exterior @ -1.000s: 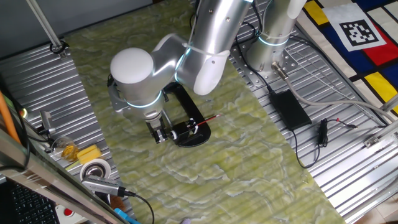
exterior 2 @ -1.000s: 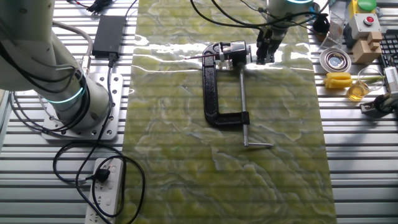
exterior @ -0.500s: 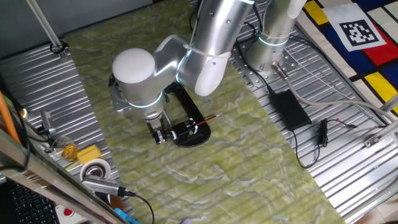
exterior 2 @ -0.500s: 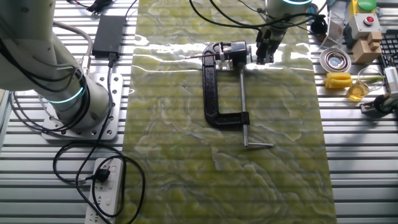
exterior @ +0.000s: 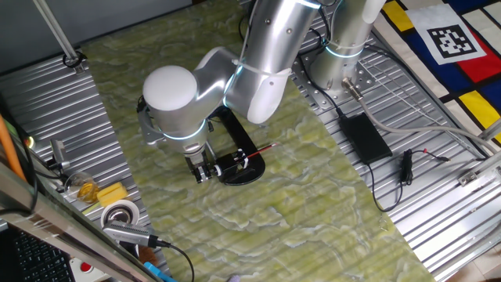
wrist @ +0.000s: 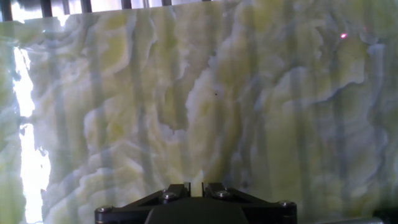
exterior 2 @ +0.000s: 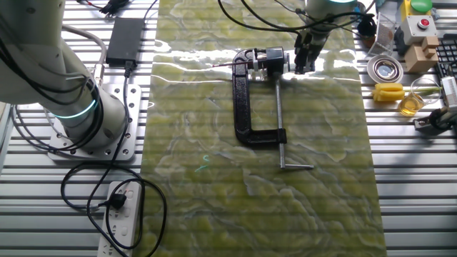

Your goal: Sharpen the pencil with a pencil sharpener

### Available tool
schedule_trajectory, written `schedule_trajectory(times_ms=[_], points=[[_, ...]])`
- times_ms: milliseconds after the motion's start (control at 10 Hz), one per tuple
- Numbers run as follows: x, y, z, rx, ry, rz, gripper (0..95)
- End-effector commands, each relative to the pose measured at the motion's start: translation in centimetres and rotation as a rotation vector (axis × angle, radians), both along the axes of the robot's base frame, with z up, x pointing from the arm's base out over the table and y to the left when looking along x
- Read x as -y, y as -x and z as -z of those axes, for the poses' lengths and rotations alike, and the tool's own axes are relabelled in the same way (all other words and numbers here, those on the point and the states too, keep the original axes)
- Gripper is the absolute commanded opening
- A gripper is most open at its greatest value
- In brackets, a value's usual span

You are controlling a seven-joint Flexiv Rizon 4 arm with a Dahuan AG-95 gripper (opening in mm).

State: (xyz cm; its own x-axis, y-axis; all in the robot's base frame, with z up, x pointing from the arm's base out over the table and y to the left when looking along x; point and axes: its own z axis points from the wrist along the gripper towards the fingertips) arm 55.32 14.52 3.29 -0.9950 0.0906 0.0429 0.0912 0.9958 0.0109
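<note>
The pencil (exterior: pixel 264 150) sits as before in the pencil sharpener (exterior: pixel 237 166); my hand (exterior: pixel 204 171) has barely shifted beside it, fingers together, gripping nothing; cranking not yet begun.

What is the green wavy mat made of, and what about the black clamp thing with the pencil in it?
The mat looks like glossy plastic sheet printed as green marble; light glares off it. The clamp seems painted black metal, with a bare shiny steel rod. The pencil is probably red-painted wood.
</note>
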Motion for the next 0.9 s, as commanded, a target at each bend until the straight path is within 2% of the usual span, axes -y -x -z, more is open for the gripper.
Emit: schedule_trajectory(times_ms=[100,400,500,900], points=[[-0.01,-0.04,0.04,0.004,-0.012,0.0,19.0],[0.02,-0.05,-0.02,0.007,-0.033,-0.002,19.0],[0.07,-0.07,-0.03,0.004,-0.057,0.01,0.0],[0.28,-0.11,-0.07,0.003,-0.066,0.004,0.0]])
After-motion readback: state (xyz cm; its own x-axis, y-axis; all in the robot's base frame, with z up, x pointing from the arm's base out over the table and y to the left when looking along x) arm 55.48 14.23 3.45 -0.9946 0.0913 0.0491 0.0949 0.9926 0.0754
